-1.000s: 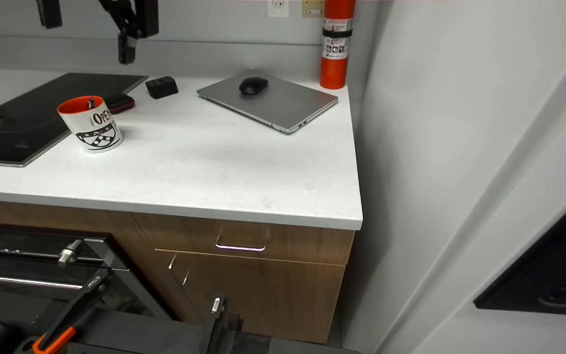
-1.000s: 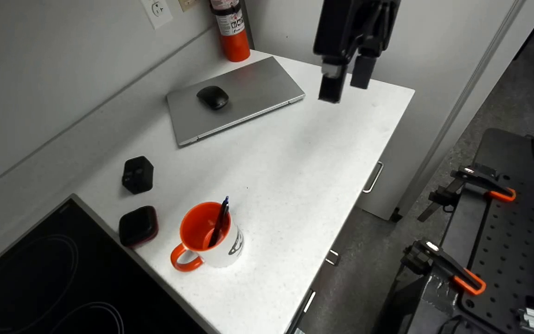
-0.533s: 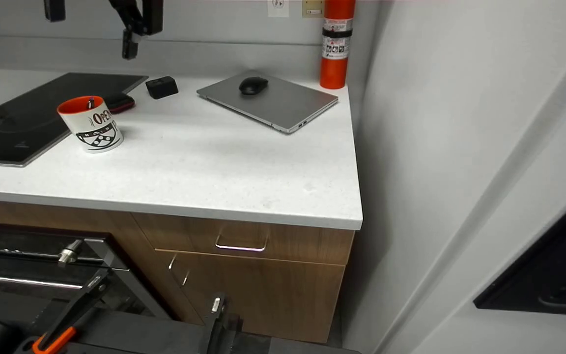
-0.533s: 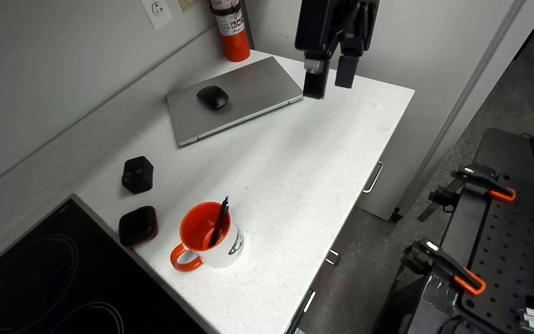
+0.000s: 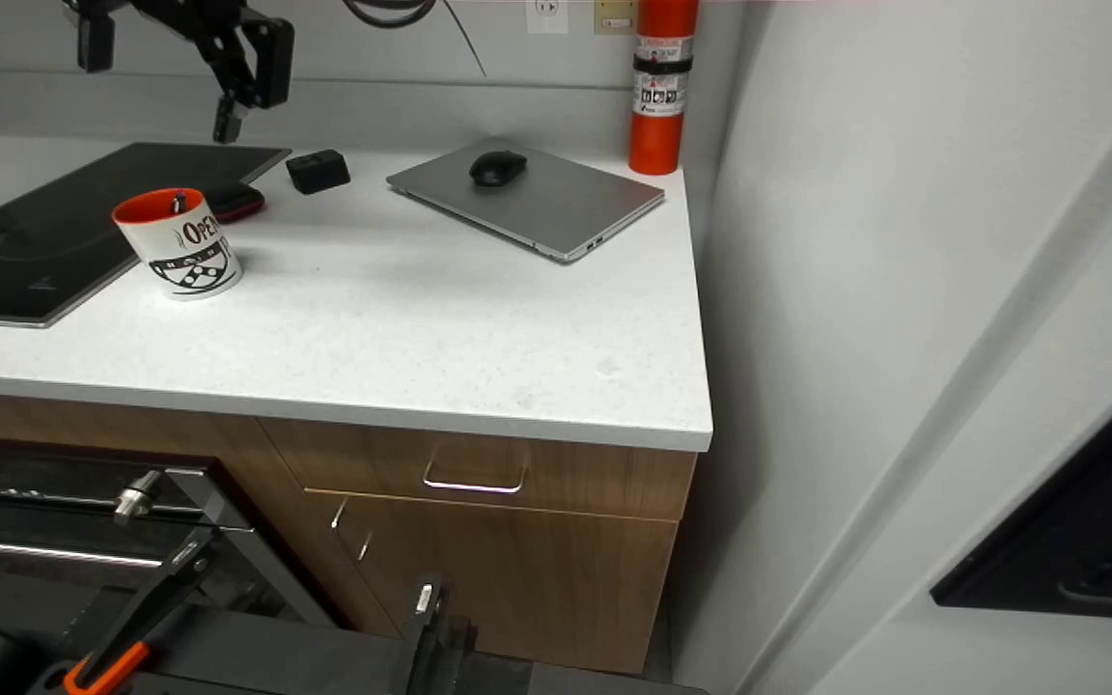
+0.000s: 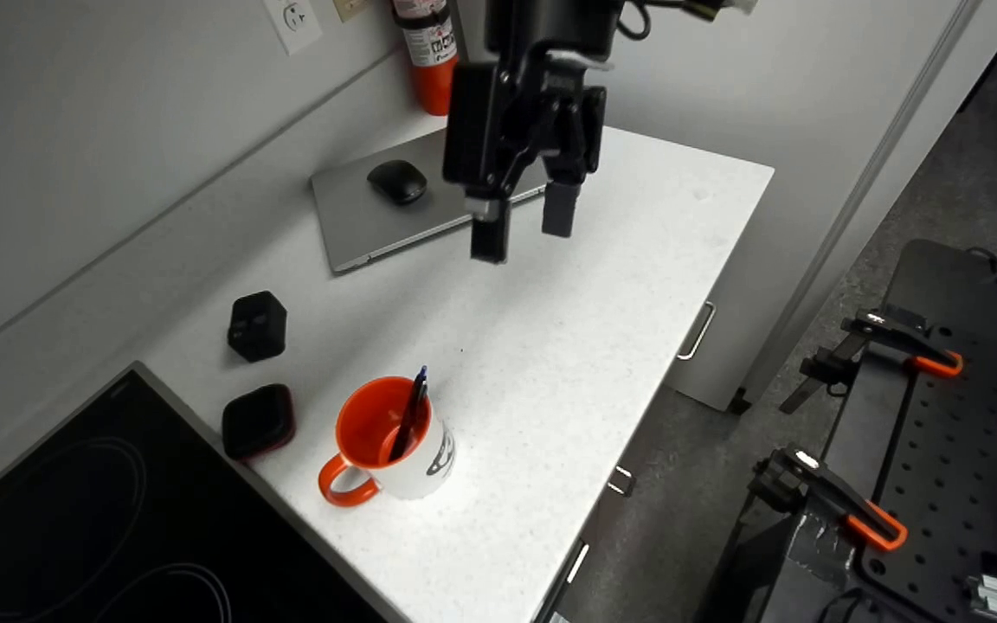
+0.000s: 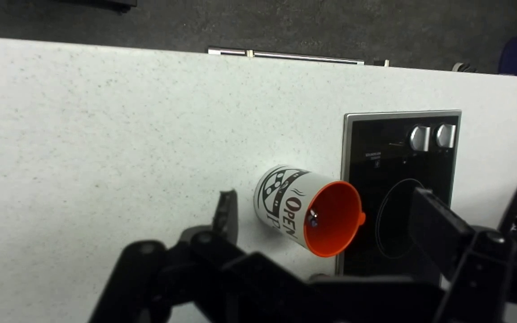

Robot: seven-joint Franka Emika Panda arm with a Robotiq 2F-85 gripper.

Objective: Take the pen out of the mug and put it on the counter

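Black fingers (image 6: 490, 240) spread, the gripper (image 6: 524, 238) is dropping nearer the mug (image 6: 419, 469), likely lining up on the pen (image 6: 410, 417).

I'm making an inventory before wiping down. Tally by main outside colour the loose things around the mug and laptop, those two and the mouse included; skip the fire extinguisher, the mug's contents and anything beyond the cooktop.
Black: 3 (computer mouse, small box, rounded case with red edging)
Grey: 1 (closed laptop)
White: 1 (mug)
Total: 5
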